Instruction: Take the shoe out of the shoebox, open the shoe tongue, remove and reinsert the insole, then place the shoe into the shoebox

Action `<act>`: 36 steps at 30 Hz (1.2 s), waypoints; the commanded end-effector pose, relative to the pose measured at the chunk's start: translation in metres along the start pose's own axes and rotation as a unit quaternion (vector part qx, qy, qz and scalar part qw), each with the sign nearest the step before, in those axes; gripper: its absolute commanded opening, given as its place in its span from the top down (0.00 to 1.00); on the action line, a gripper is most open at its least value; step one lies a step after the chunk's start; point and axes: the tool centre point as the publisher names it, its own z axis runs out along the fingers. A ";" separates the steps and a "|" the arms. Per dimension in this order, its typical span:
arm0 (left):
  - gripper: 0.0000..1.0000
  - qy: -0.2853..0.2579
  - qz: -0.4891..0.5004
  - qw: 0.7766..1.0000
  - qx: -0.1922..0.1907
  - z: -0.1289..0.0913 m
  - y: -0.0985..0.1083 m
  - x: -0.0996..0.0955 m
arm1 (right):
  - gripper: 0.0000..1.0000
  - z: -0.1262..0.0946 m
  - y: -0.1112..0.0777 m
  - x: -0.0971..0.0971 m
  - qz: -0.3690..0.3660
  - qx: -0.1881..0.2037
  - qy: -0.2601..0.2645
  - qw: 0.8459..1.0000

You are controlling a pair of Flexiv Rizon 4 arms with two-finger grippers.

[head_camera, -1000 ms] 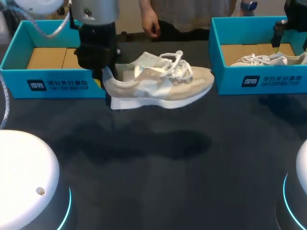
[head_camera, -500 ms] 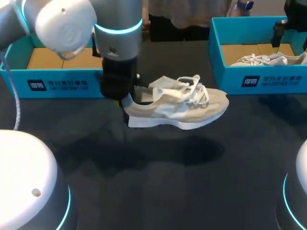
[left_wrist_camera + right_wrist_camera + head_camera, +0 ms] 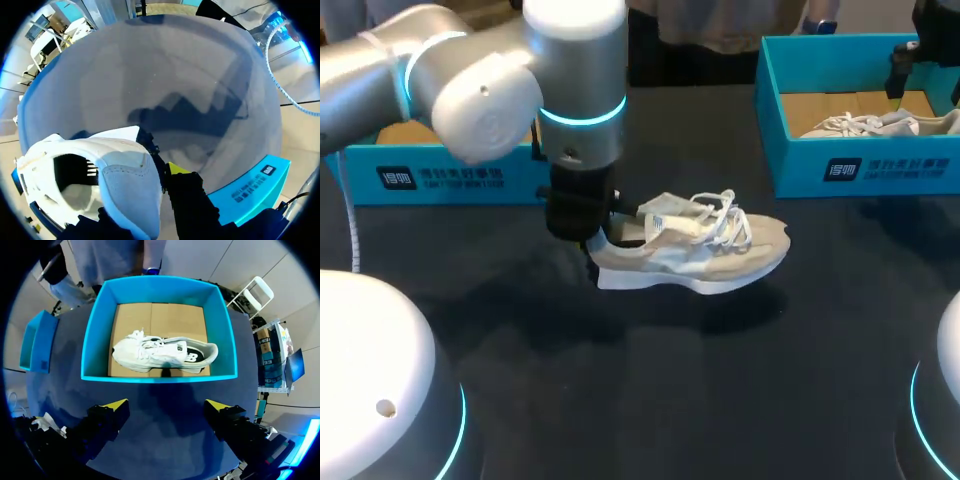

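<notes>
The silver left arm (image 3: 470, 85) with a glowing blue ring bends straight down, its black, yellow-tipped left gripper (image 3: 590, 243) clamped on the heel of a beige sneaker (image 3: 705, 255), while the black, yellow-tipped right gripper (image 3: 166, 405) hangs with fingers spread wide.

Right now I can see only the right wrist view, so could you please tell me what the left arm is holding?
Observer: The left end effector grips a beige shoe by its heel.
Operator: Where is that shoe, please?
Observer: Over the table, just off the front corner of the left box, toe pointing away from it.
Operator: Is it resting on the table?
Observer: In the head view its shadow lies close beneath the sole, but I cannot tell whether they touch.
</notes>
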 end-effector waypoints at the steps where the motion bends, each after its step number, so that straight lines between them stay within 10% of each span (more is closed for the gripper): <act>1: 1.00 0.002 0.003 1.000 0.001 0.024 0.008 -0.003 | 0.00 0.000 -0.001 0.000 0.000 -0.001 0.000 1.000; 36: 0.96 0.064 -0.020 0.998 0.016 0.098 0.014 0.007 | 0.00 0.000 -0.001 0.000 0.000 -0.001 0.000 1.000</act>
